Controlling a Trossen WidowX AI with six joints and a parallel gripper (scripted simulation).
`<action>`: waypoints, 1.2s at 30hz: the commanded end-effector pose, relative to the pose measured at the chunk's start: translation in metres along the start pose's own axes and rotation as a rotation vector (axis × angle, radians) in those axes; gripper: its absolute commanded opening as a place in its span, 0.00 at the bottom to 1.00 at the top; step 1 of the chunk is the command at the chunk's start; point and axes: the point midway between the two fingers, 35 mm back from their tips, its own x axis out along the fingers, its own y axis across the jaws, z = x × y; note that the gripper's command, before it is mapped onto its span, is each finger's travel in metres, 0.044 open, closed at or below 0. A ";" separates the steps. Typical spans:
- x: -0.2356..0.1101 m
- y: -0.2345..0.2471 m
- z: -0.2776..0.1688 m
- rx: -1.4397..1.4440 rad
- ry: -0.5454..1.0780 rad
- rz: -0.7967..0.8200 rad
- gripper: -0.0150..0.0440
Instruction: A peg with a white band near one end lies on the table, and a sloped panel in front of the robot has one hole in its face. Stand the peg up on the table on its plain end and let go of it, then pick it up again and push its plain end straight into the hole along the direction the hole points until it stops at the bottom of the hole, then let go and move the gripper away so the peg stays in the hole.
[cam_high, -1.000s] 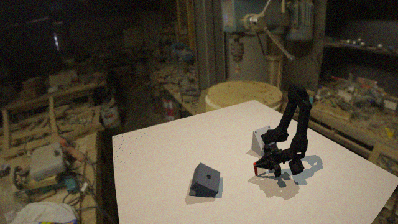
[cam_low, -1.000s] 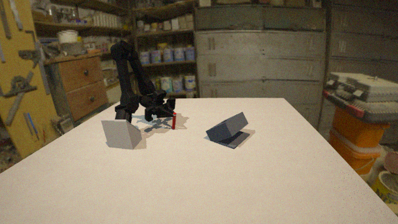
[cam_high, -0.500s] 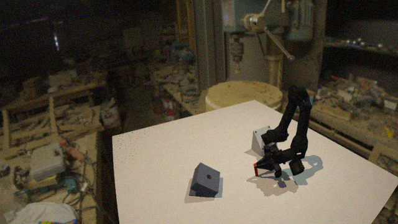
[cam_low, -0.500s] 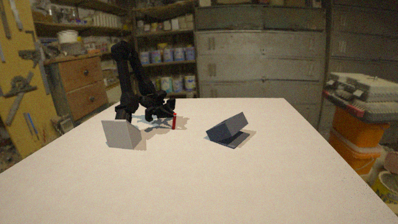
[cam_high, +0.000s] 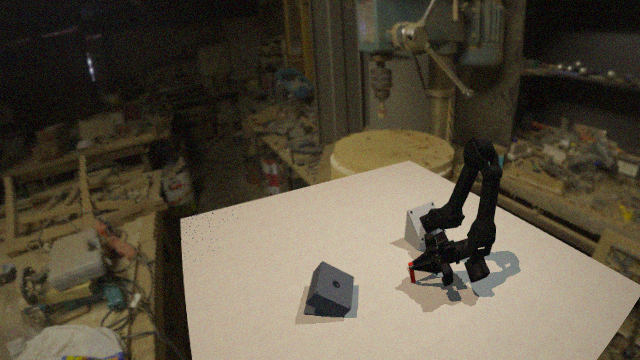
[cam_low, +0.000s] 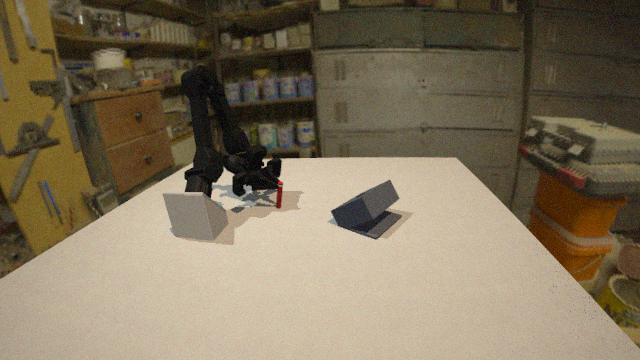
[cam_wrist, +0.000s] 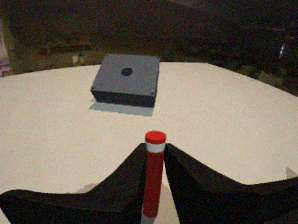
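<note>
A flat, matte white rectangular tabletop (cam_low: 350, 280) shows in every view, lit so that each thing on it casts a soft grey-brown shadow. Around it is a dim, cluttered workshop: in the exterior view a tall grey metal cabinet (cam_low: 420, 85) stands behind the far edge, open wooden shelves (cam_low: 270, 102) carry rows of cans, a wooden chest of drawers (cam_low: 132, 135) sits off the left edge, and a stack of orange buckets (cam_low: 570, 225) stands off the right edge. The top view shows a grey-green drill press (cam_high: 425, 45) and a round pale wooden disc (cam_high: 392, 150) beyond the table's far corner.

The black six-joint arm (cam_high: 480, 200) bends down low over the table, and its black parallel-jaw gripper (cam_wrist: 154, 183) is clamped on a slim red cylindrical peg with a white band near its top (cam_wrist: 153, 176). The peg stands upright, banded end up, its plain end down at the table surface; whether it touches cannot be told. It is in the half of the tabletop nearer the arm's base.

A dark grey sloped panel with one round hole in its face (cam_high: 331, 289) sits well apart from the peg, toward the middle of the table. A light grey wedge-shaped block (cam_low: 194, 216) stands near the arm's base.
</note>
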 end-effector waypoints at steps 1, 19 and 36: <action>-0.001 0.000 -0.002 0.000 0.001 0.000 0.34; -0.003 -0.001 -0.004 -0.003 -0.032 0.008 0.34; -0.005 -0.001 -0.006 -0.006 -0.064 0.018 0.34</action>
